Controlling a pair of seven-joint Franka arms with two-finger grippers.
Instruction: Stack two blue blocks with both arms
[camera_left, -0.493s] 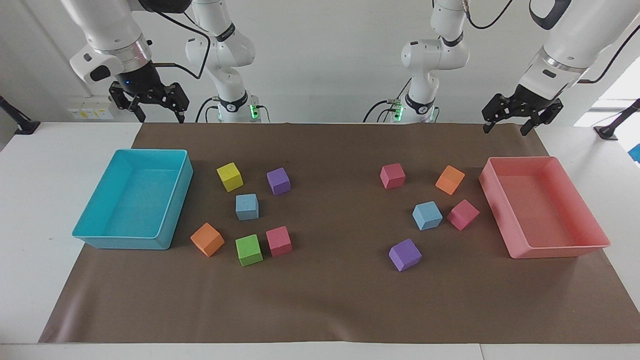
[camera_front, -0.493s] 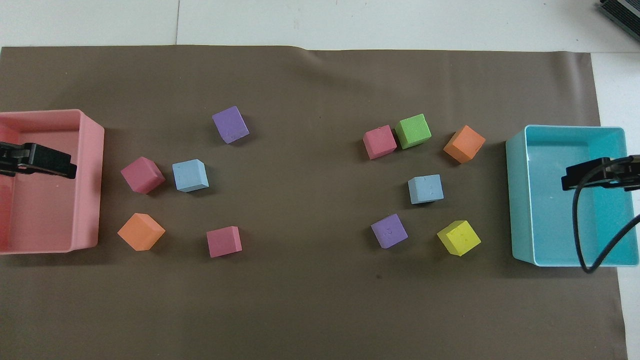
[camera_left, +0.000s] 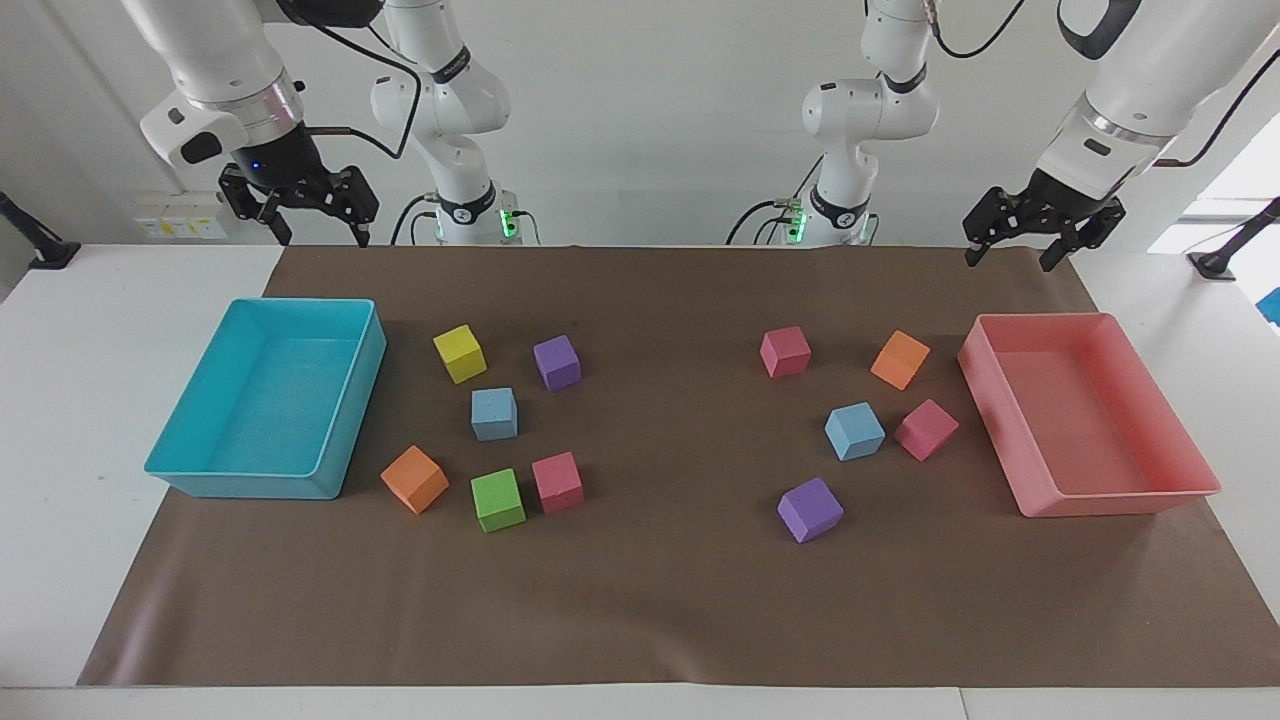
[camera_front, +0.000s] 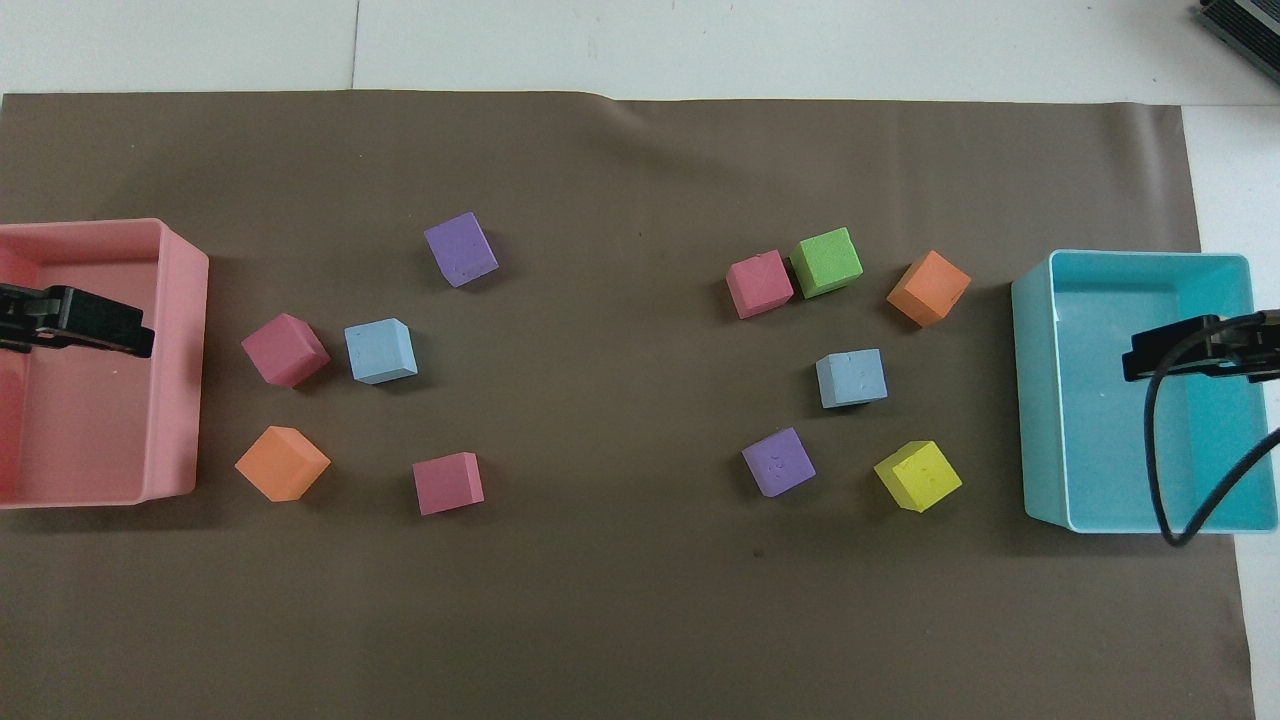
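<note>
One blue block (camera_left: 494, 414) (camera_front: 851, 378) lies among the cubes beside the turquoise tray (camera_left: 240, 486) (camera_front: 1022, 400). The other blue block (camera_left: 854, 431) (camera_front: 380, 351) rests beside a pink cube (camera_left: 926, 429) close to the pink tray (camera_left: 1110, 500) (camera_front: 198, 370). The two blue blocks are far apart, both flat on the brown mat. My right gripper (camera_left: 322, 238) (camera_front: 1140, 362) hangs high over the turquoise tray, open and empty. High over the pink tray, my left gripper (camera_left: 1008, 262) (camera_front: 130, 335) is also open and holds nothing.
Around the first blue block lie yellow (camera_left: 460, 353), purple (camera_left: 557, 362), orange (camera_left: 414, 479), green (camera_left: 498, 499) and pink (camera_left: 557, 482) cubes. Near the second lie pink (camera_left: 785, 351), orange (camera_left: 900, 359) and purple (camera_left: 810, 509) cubes. Both trays hold nothing.
</note>
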